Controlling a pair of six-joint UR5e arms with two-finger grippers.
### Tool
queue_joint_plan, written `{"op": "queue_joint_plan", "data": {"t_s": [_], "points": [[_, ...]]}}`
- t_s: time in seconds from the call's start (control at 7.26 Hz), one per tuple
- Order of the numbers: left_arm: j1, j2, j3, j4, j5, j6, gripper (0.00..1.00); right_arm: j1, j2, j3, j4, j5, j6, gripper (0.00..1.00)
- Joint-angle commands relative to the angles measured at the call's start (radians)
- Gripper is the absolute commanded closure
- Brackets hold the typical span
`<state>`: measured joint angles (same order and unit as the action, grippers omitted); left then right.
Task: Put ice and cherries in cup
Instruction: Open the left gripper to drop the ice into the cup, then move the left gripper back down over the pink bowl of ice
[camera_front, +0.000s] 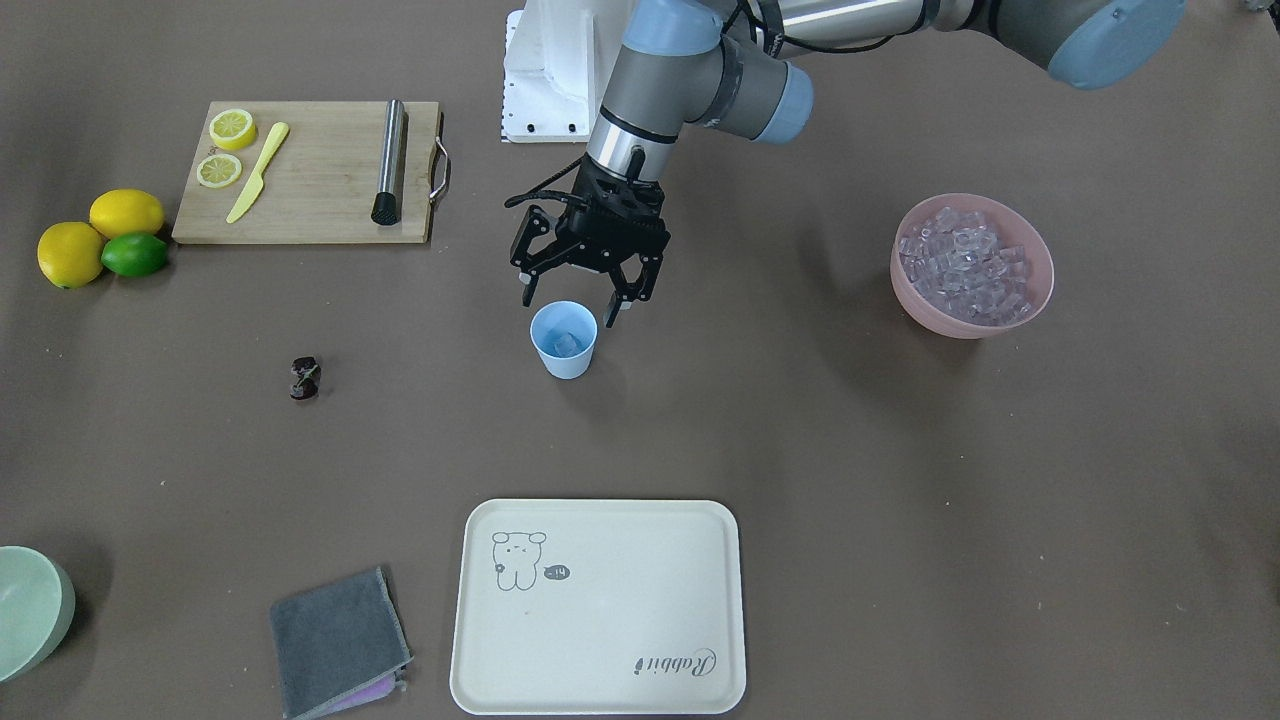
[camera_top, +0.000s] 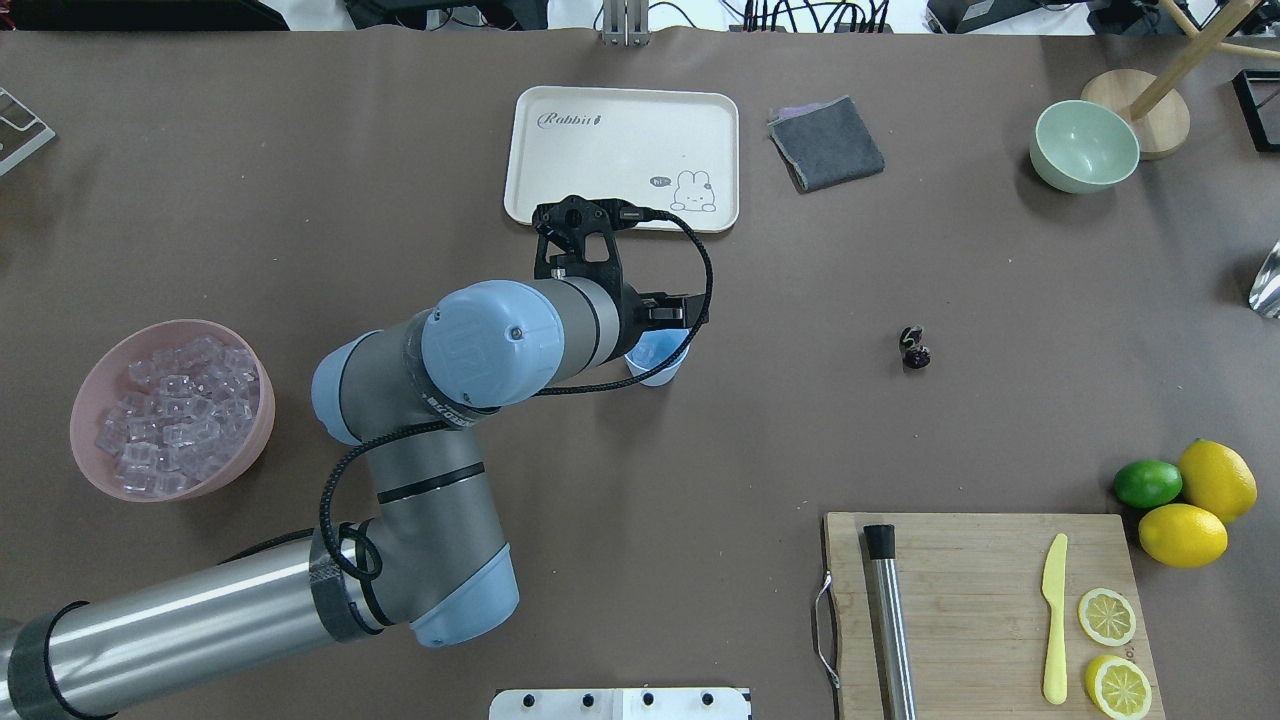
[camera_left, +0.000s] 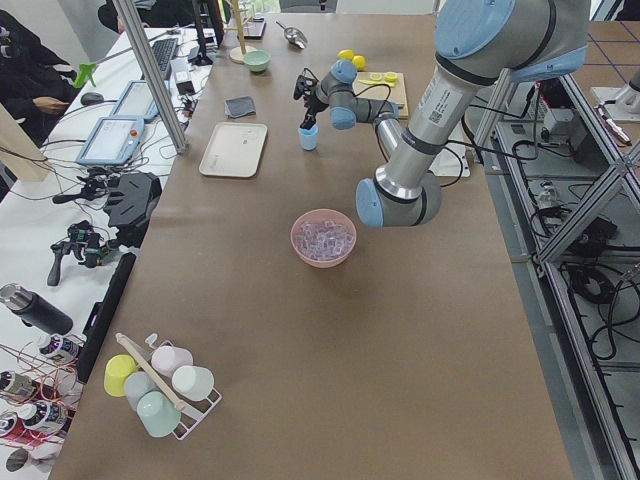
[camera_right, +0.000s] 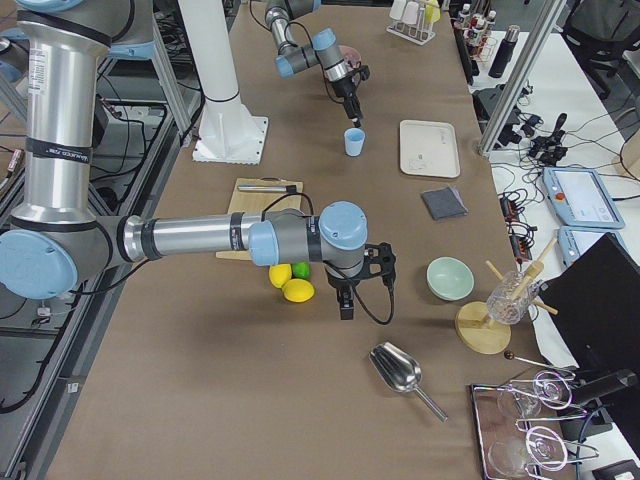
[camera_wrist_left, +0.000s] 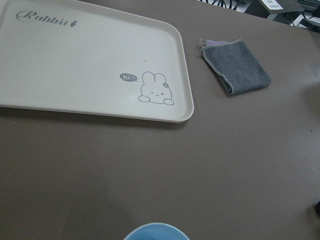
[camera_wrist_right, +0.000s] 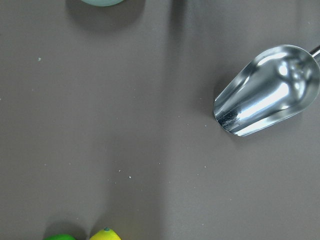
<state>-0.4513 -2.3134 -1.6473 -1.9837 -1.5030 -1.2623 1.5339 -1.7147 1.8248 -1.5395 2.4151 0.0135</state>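
Hovering directly over the cup, the left hand points its fingers down at a slant, spread apart and holding nothing. The spread suits a drop. One clear cube lies at the bottom of the cup, so this looks like the ice-filling step, with the hand placed high enough to let a piece fall inside the rim without knocking the tumbler.

The cup stands upright near the middle of the counter. The rest of the ice is heaped in a pink bowl, well apart from the cup on the robot's left, within that arm's reach. The cherries lie loose on the counter, well apart on the cup's other side, not yet in the cup. That side belongs to the right arm.

The right hand shows only in the side view, high over the counter beside two lemons and a lime. Its fingers are wide apart. Its wrist camera looks down on a metal scoop lying on its side.

Judging by one cube in the cup, the task is at an early stage.
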Motion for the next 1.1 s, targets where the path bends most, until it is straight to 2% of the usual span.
{"op": "queue_joint_plan", "data": {"t_s": [0.0, 0.14, 0.28, 0.41, 0.69, 0.83, 0.96], "points": [[-0.082, 0.082, -0.293, 0.356, -0.135, 0.056, 0.03, 0.0, -0.002, -0.001, 0.001, 0.01, -0.001, 0.0], [-0.123, 0.151, -0.413, 0.472, -0.157, 0.134, 0.03, 0.0, -0.002, -0.01, 0.001, 0.01, -0.001, 0.0], [-0.171, 0.237, -0.483, 0.503, -0.186, 0.203, 0.03, 0.0, -0.013, -0.007, 0.002, 0.016, -0.003, 0.0], [-0.209, 0.324, -0.523, 0.502, -0.239, 0.271, 0.03, 0.0, -0.014, -0.005, -0.001, 0.025, -0.003, 0.0], [-0.25, 0.44, -0.592, 0.499, -0.278, 0.352, 0.03, 0.0, -0.014, -0.01, 0.002, 0.012, -0.003, 0.0], [-0.25, 0.495, -0.597, 0.47, -0.29, 0.388, 0.03, 0.0, -0.019, -0.009, 0.004, 0.01, -0.004, 0.0], [-0.25, 0.596, -0.592, 0.339, -0.292, 0.394, 0.03, 0.0, -0.017, -0.009, 0.004, 0.021, -0.003, 0.0]]}}
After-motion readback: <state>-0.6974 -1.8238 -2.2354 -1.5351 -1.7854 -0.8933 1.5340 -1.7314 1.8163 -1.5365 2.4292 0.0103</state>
